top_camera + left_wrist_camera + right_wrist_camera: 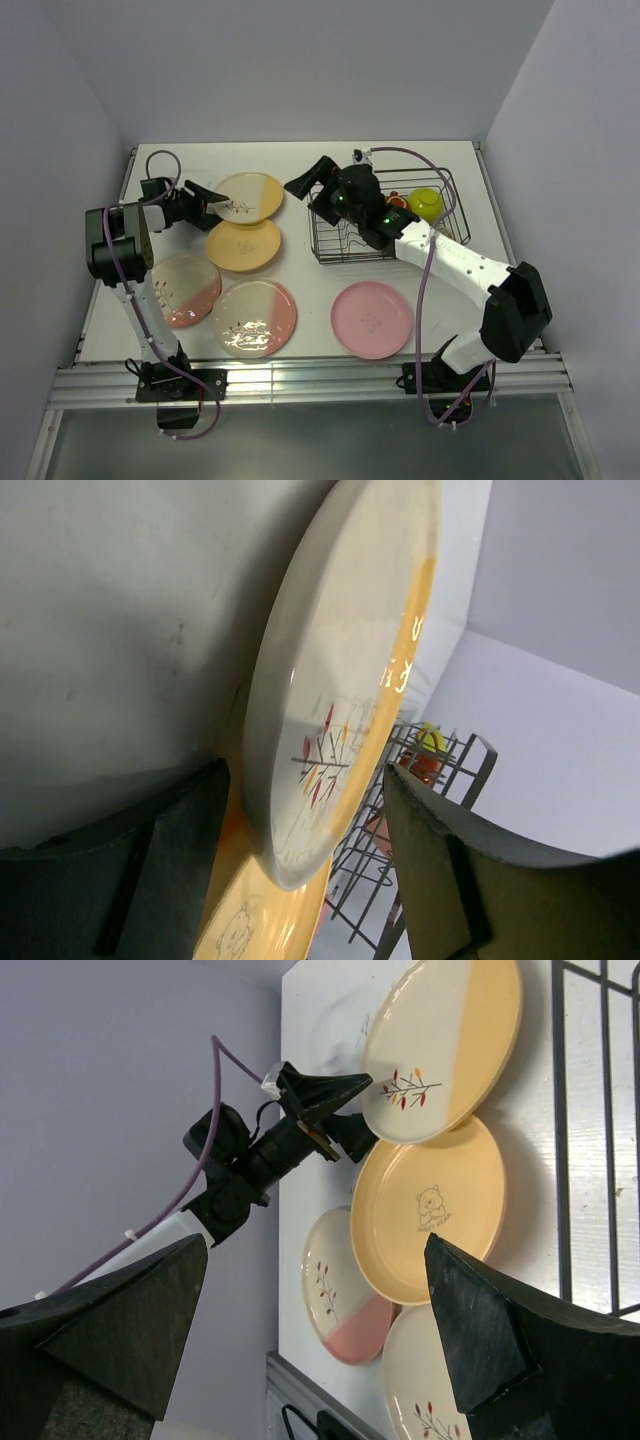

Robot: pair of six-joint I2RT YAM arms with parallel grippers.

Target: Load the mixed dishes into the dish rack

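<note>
While left gripper [220, 205] straddles cream-and-yellow plate [256, 194] rim, right gripper [306, 178] gapes wide

White arm links [455, 262], black joints [118, 240], purple cables [427, 290], green lights [387, 219]

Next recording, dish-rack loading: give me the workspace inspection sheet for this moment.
Surface: white table, no spills seen.
Job's things: cream-and-yellow plate, yellow-orange plate, left cream-and-pink plate, middle cream-and-pink plate and pink plate lie on the table; dish rack holds a lime-yellow bowl and a red item, partly hidden.
Clutter: nothing seen.
Grippers: left pincer open, straddling the cream-and-yellow plate's rim; right pincer open, empty, hovering by the rack's left end.
Cables: left purple cable loops by its arm; right purple cable passes over the rack.
Surroundings: pale walls on three sides; metal rail at the near edge.
</note>
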